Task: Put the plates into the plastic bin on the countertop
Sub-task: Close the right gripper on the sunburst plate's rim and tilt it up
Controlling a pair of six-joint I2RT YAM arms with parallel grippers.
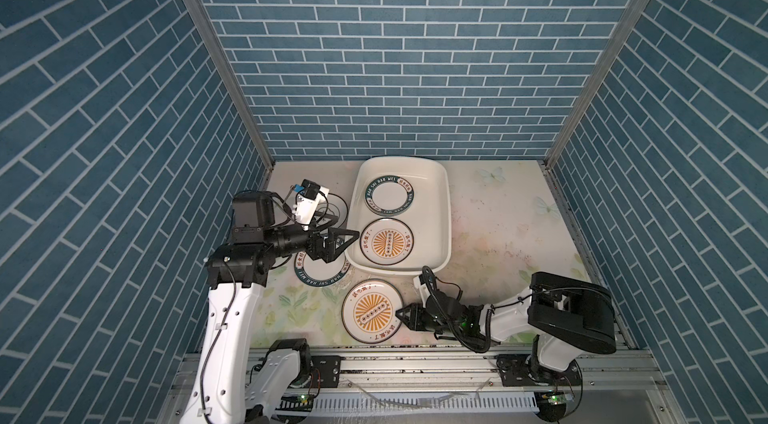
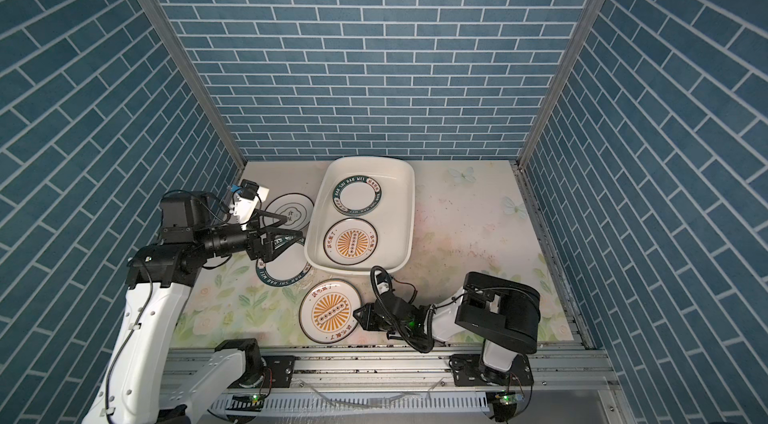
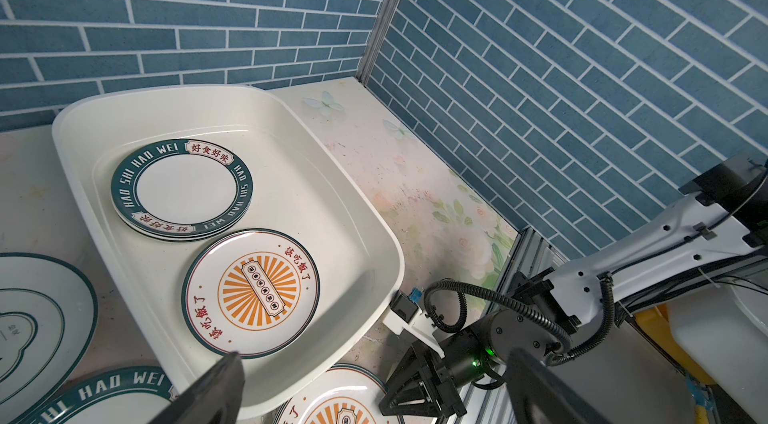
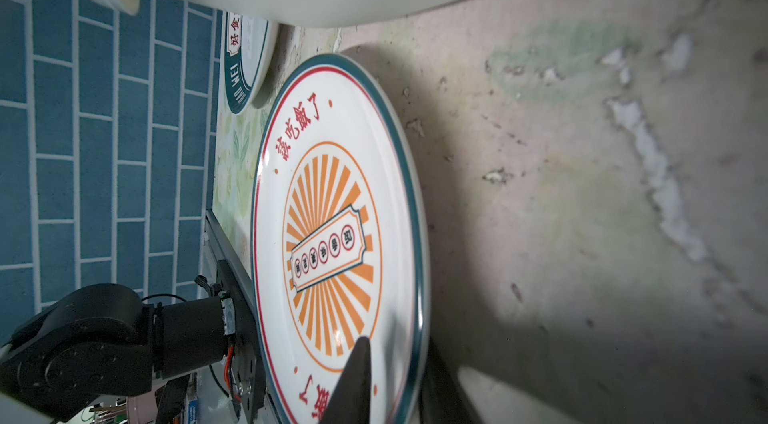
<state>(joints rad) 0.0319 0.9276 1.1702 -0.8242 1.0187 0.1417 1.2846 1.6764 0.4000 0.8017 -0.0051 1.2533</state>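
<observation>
A sunburst plate lies on the flowered countertop near the front edge. My right gripper is closing on its right rim, one finger lying on its face and the other under the rim. The white plastic bin holds a stack of green-rimmed plates and another sunburst plate. My left gripper hangs open above a green-rimmed plate, beside the bin's left rim. A black-ringed plate lies behind it, partly hidden.
Blue brick walls close in the back and both sides. A metal rail runs along the front edge. The right arm's dark base sits at the front right. Bare countertop stretches to the right of the bin.
</observation>
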